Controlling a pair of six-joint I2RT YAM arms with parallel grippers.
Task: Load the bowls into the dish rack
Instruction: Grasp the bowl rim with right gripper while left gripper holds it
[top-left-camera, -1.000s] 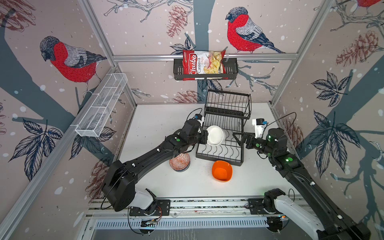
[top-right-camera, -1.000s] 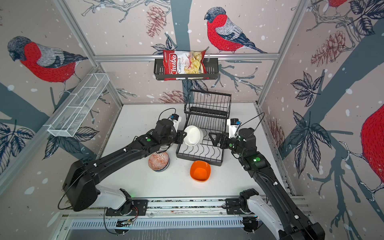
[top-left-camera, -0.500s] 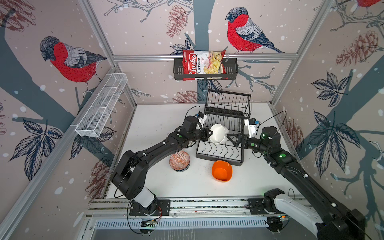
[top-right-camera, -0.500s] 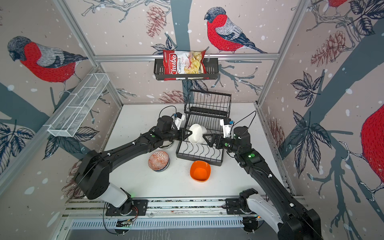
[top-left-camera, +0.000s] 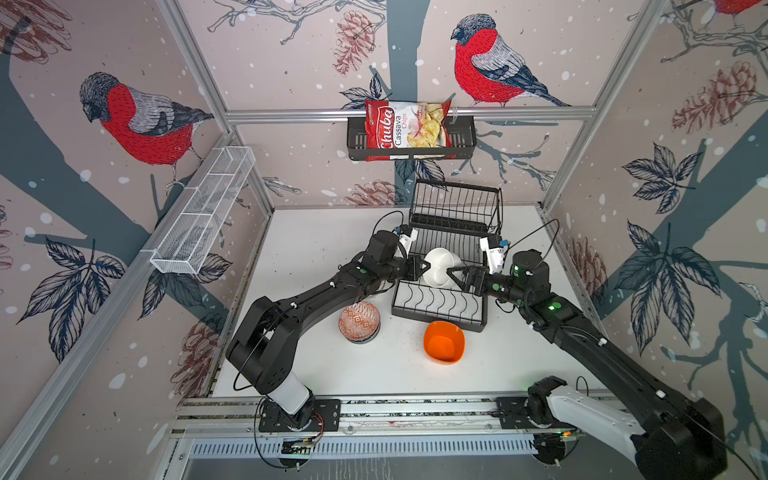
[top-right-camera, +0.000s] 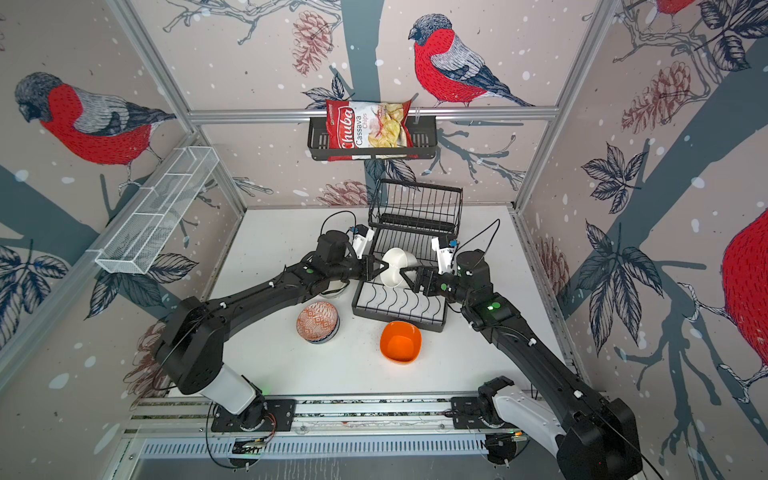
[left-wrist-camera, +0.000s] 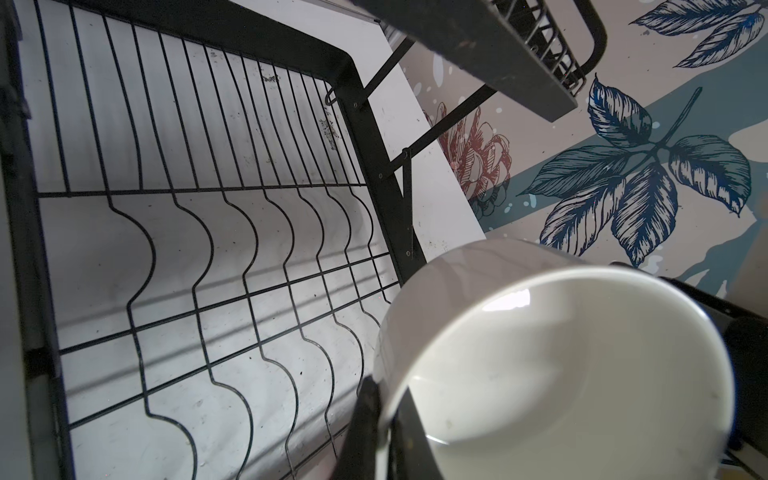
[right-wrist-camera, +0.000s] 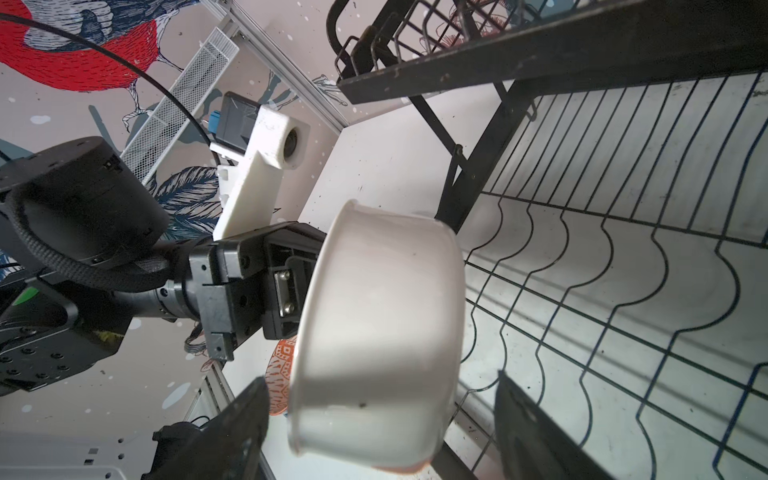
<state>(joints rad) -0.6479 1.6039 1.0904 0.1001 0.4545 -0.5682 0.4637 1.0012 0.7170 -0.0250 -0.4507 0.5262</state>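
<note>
Over the flat wire tier of the dish rack (top-left-camera: 436, 300), the left gripper (top-left-camera: 423, 266) is pinching the rim of a glossy white bowl (top-left-camera: 440, 268), tipped on its side. The right gripper (top-left-camera: 451, 274) is spread wide around its far side, not gripping. More bowls sit on the table (top-left-camera: 316, 249), among them one plain orange bowl (top-left-camera: 444, 341) and one patterned bowl (top-left-camera: 358, 321).

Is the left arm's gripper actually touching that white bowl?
Touching. The left wrist view shows the left gripper clamped on the rim of the white bowl.
</note>
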